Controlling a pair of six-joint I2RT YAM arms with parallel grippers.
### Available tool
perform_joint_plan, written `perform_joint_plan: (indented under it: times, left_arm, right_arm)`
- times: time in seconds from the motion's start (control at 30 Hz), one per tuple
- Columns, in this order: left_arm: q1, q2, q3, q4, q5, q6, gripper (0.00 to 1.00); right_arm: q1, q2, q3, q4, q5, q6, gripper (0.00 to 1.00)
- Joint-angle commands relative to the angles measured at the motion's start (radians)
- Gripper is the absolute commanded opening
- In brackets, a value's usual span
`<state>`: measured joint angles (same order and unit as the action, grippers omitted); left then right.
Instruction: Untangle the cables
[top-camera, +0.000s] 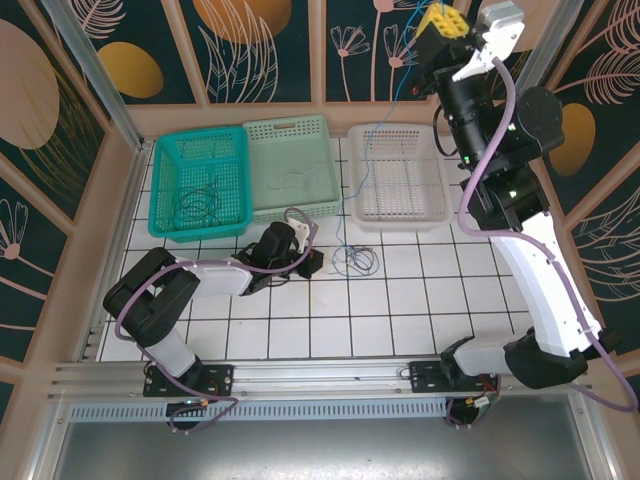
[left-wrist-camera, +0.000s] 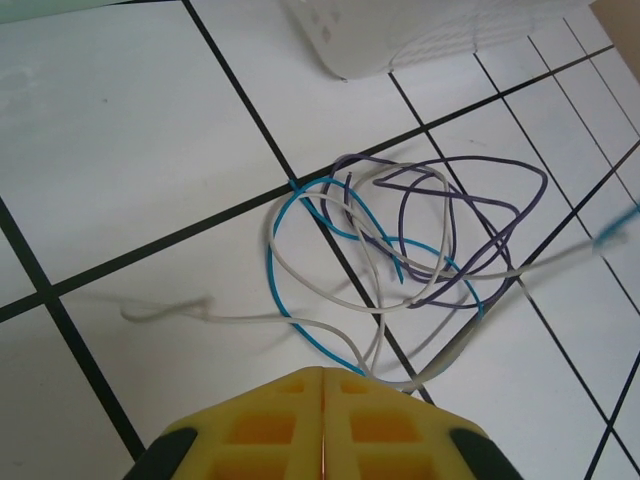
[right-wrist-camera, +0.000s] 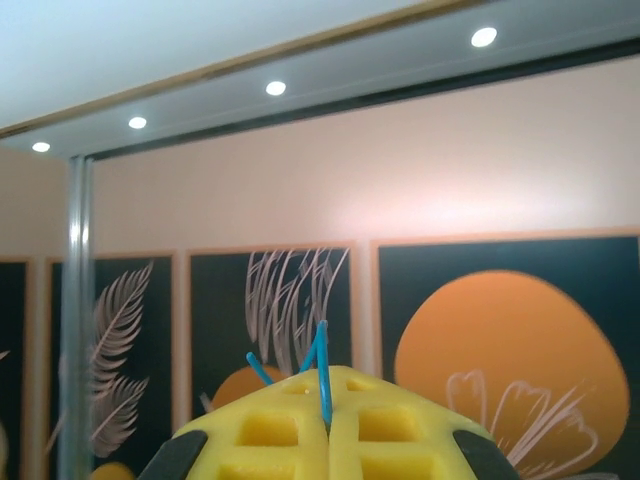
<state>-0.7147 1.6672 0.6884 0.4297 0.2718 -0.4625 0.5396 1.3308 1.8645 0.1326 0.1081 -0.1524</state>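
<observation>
Strands are what I lose first. My left gripper (left-wrist-camera: 322, 390) is pressed closed, yellow pads meeting with no gap. The grey cable (left-wrist-camera: 250, 320) slips out of sight right at its tip, so I cannot tell whether I have it pinched or merely sit beside it. The tangle (left-wrist-camera: 400, 240) lies on the white table (left-wrist-camera: 130, 150) just ahead of that tip, with grey, purple cable (left-wrist-camera: 402, 220) and blue cable (left-wrist-camera: 270, 262) loops crossing over a tile joint. One grey end trails off to the left, blurred.

My right gripper (right-wrist-camera: 328, 385) hangs high over the table's far right, clamped tight on the blue cable, whose short end pokes up between the pads. From above, that cable is a hair-thin line slanting down past the white basket (top-camera: 400, 218) to the tangle, and parts of it fade against the wall.

Beyond the tangle three baskets stand side by side. The teal basket (top-camera: 160, 190) holds a coiled dark cable (top-camera: 200, 203). The green basket (top-camera: 290, 128) holds a pale strand I can barely make out. My left arm's wrist crowds the tile just left of the tangle.
</observation>
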Motion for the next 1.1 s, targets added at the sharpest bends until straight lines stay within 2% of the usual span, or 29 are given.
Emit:
perform_joint_plan:
  times: [0.0, 0.2, 0.4, 0.53, 0.8, 1.07]
  left_arm:
    - [-0.003, 0.002, 0.008, -0.021, -0.008, 0.034, 0.07]
    - [-0.002, 0.003, 0.003, -0.010, 0.003, 0.036, 0.00]
    - [-0.003, 0.003, 0.002, 0.005, 0.017, 0.035, 0.00]
    - [-0.002, 0.005, -0.001, 0.003, 0.015, 0.038, 0.00]
    - [-0.002, 0.016, 0.001, 0.011, 0.028, 0.037, 0.00]
    - [-0.002, 0.006, -0.007, 0.019, 0.028, 0.032, 0.00]
  right_arm:
    - [-0.039, 0.026, 0.066, 0.180, 0.059, -0.040, 0.00]
    - [-0.104, 0.162, 0.258, 0.194, 0.044, 0.017, 0.00]
    - [-0.139, 0.253, 0.354, 0.197, 0.032, 0.040, 0.00]
    - [-0.174, 0.263, 0.340, 0.177, 0.020, 0.065, 0.00]
    - [-0.319, 0.270, 0.147, 0.179, -0.051, 0.215, 0.00]
    - [-0.388, 0.326, 0.142, 0.141, -0.088, 0.302, 0.00]
